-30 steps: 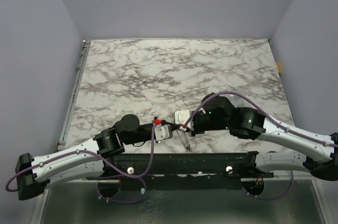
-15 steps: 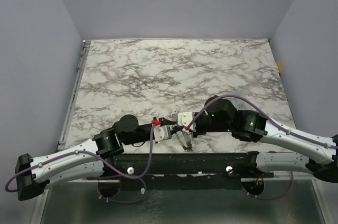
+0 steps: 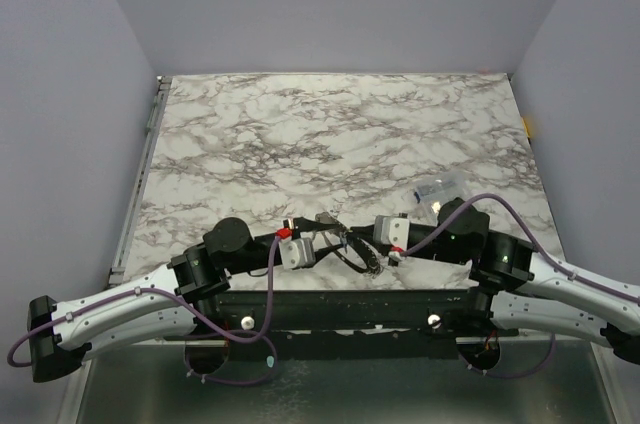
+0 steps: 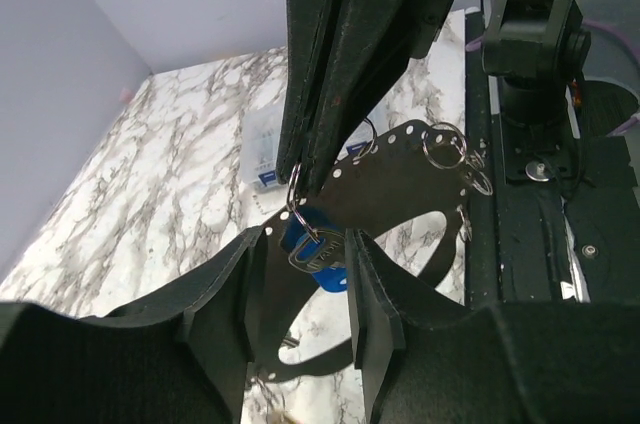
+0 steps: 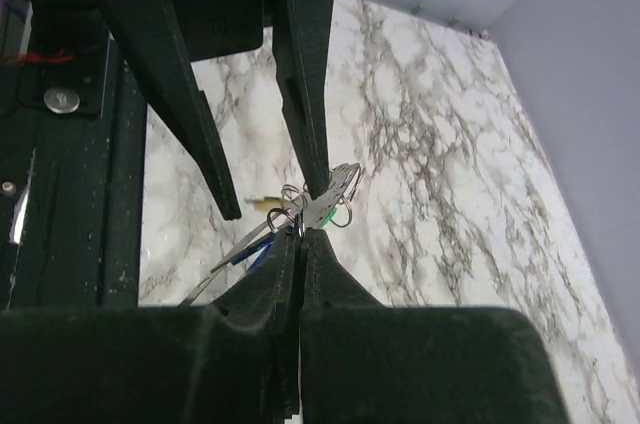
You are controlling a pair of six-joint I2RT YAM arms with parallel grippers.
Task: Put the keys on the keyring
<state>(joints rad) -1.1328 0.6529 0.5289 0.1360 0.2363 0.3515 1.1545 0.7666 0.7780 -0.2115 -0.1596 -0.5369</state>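
The keyring (image 3: 360, 258) is a flat dark hoop with small holes and little split rings, held up between the two grippers near the table's front edge. My right gripper (image 5: 301, 234) is shut on the blue key's small split ring. My left gripper (image 4: 300, 244) is open, with its jaws on either side of the blue key (image 4: 318, 249), which hangs from the keyring (image 4: 398, 176). The right wrist view also shows a yellow key (image 5: 260, 204), a green key (image 5: 329, 214) and the blue key (image 5: 254, 255) at the ring. In the top view the left gripper (image 3: 335, 236) faces the right gripper (image 3: 378, 244).
A clear plastic box (image 3: 437, 189) lies on the marble table (image 3: 300, 134) behind the right arm; it also shows in the left wrist view (image 4: 262, 152). The black base rail (image 3: 340, 304) runs along the near edge, just under the grippers.
The right arm has drawn back to the right and nearer, uncovering the clear box. The keyring now hangs between the two grippers. The left gripper has risen slightly.
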